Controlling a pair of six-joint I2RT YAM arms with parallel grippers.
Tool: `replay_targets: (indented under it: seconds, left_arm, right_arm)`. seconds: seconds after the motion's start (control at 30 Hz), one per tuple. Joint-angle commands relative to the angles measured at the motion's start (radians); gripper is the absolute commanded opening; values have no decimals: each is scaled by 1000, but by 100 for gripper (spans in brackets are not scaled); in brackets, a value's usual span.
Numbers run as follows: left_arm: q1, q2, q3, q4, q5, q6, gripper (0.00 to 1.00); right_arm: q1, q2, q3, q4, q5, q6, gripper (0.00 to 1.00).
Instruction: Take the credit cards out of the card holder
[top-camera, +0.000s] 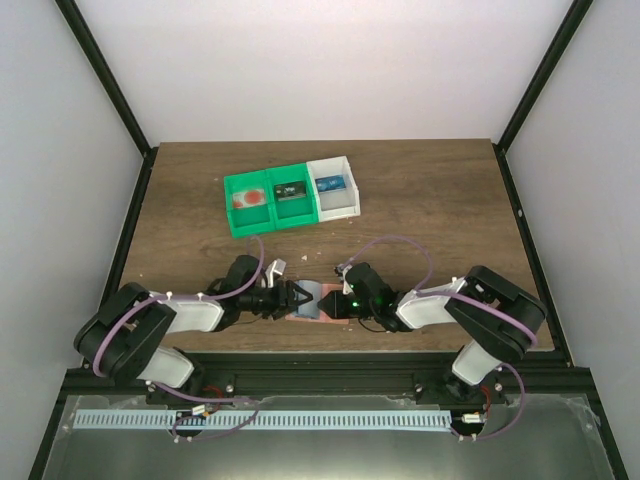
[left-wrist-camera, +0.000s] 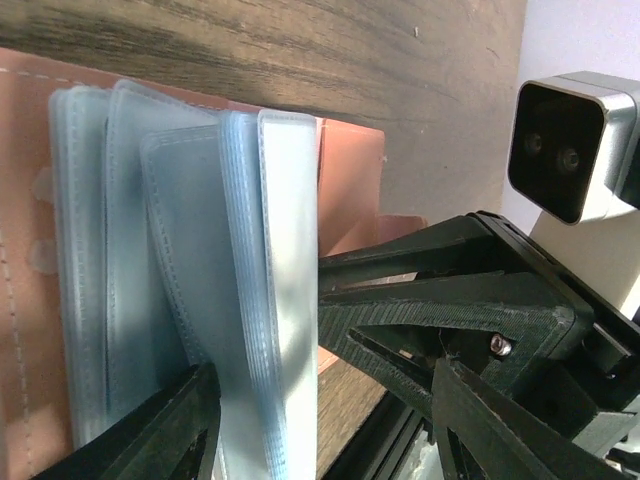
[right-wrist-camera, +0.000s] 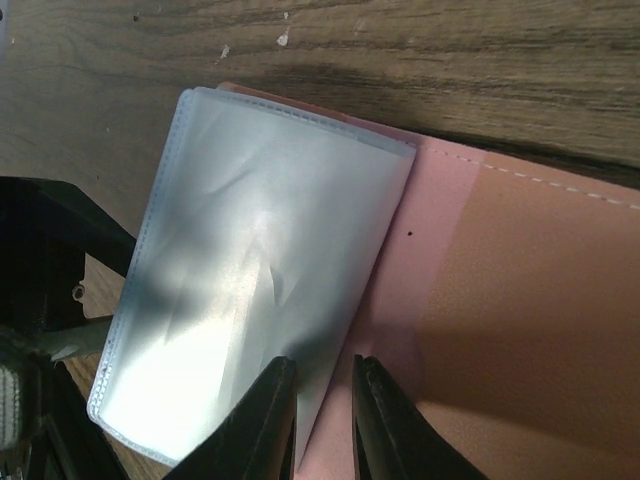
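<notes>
Tabletop scene with two robot arms working over a small salmon-pink card holder (top-camera: 312, 305). It lies opened flat on the wooden table (top-camera: 440, 200), near the front edge and between the arms. The left gripper (top-camera: 298, 297) hovers at the holder's left side with its jaws spread wide, holding nothing. Part of the stack of clear plastic sleeves (left-wrist-camera: 200, 270) sits in the gap between its fingers (left-wrist-camera: 160, 435). The right gripper (right-wrist-camera: 322, 405) sits at the opposite side with its jaws drawn almost together. They stand slightly apart at the edge of the top sleeve, which arches up off the pink lining. Every sleeve that shows in the wrist views looks see-through and empty, and no card is visible in the holder. Well apart, toward the back of the table, a green bin (top-camera: 270, 222) with two compartments touches a white bin (top-camera: 340, 208). A blue card (top-camera: 331, 184) lies in the white bin and a dark card (top-camera: 291, 190) in the right green compartment. A reddish item (top-camera: 250, 198), too small to identify, lies in the left one. Judging from this, the removal looks largely or wholly done: both credit cards seem to be out. What seems left is leafing through the other sleeves to confirm none hides another card, which these views cannot settle.
</notes>
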Motion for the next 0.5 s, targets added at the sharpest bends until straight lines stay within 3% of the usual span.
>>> replay_targets:
  seconds: [0.0,0.47]
  left_arm:
    - [-12,6,34,40,-3,-26,60]
    - [-50,13,107,15,-20,-52,59]
  right_arm:
    - [-7,17,-11,23,-12,4,18]
    - [-8,-107,-76,87,10,69,19]
